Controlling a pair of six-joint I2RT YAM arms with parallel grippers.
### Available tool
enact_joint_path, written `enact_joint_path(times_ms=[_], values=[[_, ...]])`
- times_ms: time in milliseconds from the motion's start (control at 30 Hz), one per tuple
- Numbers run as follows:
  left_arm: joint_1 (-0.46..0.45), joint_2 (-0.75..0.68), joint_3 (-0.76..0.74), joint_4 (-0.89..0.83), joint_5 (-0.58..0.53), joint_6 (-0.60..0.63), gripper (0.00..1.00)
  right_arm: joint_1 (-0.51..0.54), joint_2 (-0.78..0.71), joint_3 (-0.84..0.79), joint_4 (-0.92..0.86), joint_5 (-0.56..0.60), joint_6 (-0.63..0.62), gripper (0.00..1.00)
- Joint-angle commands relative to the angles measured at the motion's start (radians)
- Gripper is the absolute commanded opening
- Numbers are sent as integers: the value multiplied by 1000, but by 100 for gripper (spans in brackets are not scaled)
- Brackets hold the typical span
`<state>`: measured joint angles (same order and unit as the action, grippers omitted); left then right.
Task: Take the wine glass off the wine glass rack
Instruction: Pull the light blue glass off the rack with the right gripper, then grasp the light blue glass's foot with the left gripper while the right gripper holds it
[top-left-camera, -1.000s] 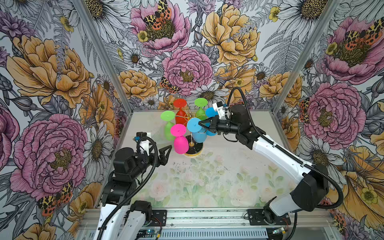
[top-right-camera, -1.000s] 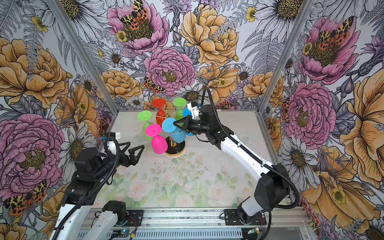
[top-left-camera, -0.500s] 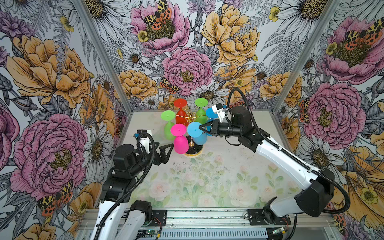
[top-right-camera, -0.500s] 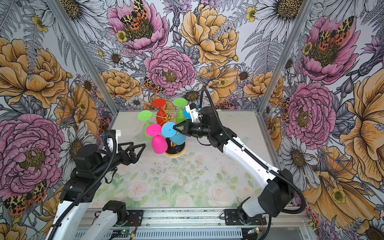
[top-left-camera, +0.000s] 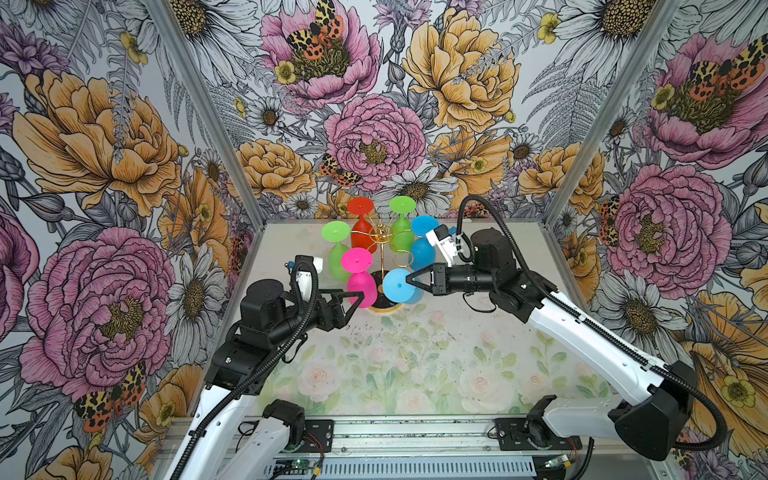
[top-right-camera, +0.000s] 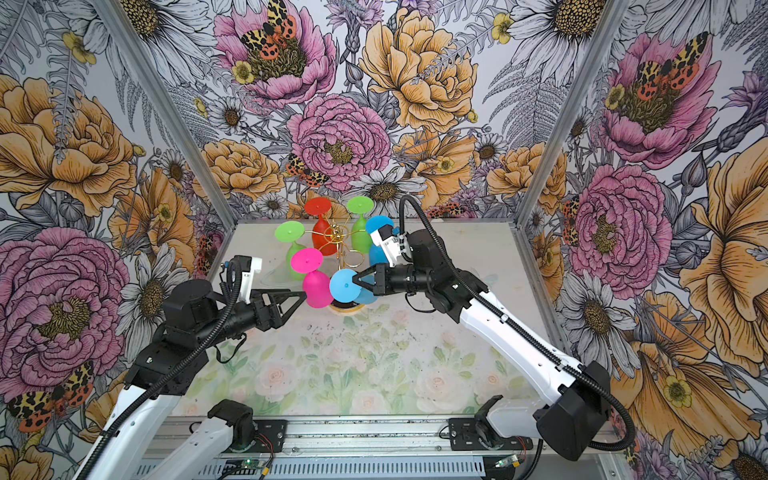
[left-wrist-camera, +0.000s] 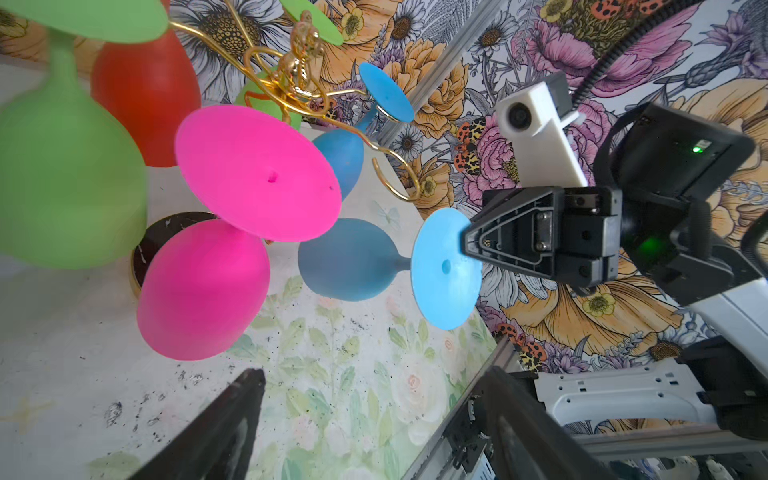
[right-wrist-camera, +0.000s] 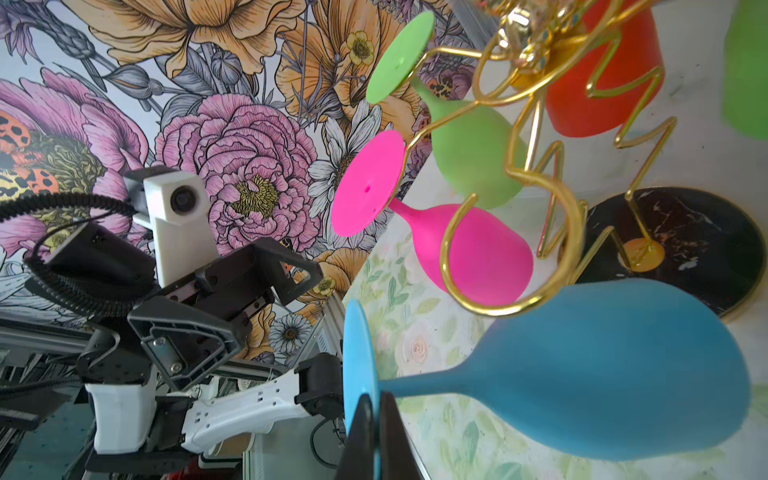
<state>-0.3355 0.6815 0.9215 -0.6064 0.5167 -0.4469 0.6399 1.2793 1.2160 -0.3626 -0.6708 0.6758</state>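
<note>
The right gripper (top-left-camera: 408, 279) has drawn back from the rack (top-left-camera: 381, 237) toward the front edge of the tabletop (top-left-camera: 415, 365), taking a blue glass (top-left-camera: 397, 285) with it. The left gripper (top-left-camera: 357, 301) has come forward to the pink glass (top-left-camera: 362, 287).

The right jaws are shut on the round foot of that blue glass. It lies on its side in the air, bowl toward the rack's black base, just under an empty gold loop (right-wrist-camera: 494, 309) and clear of it. The left jaws stand wide apart with nothing between them. Their tips are just beside the pink bowl; whether they touch it cannot be told.

There are six glasses: two blue, two green, one red, one pink. Five hang upside down from the loops: the pink one, the red one (top-left-camera: 360, 235), both green ones (top-left-camera: 337, 259) (top-left-camera: 401, 232) and the second blue one (top-left-camera: 422, 253). The rack stands near the middle of the tabletop.
</note>
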Motion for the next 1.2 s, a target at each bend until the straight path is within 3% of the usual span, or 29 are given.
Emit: enact_joint_path(times_ms=[0,267,533,767,1033,1167], values=[[-59,2,41,0,24,-43,82,11,-80,-37,9,-26,-93,0],[-190,32,18,71,19,-91,81,23,-135,-96,11,-87,-163,0],[-248,59,-22,205,73,-150,74,41,-155,-95,12,-133,-199,0],[-279,113,-29,248,118,-161,55,43,-169,-89,14,-139,-197,0],[-349,144,-17,268,124,-133,49,43,-158,-81,13,-128,-199,0],[-365,156,-12,269,132,-126,35,43,-159,-81,14,-118,-197,0]])
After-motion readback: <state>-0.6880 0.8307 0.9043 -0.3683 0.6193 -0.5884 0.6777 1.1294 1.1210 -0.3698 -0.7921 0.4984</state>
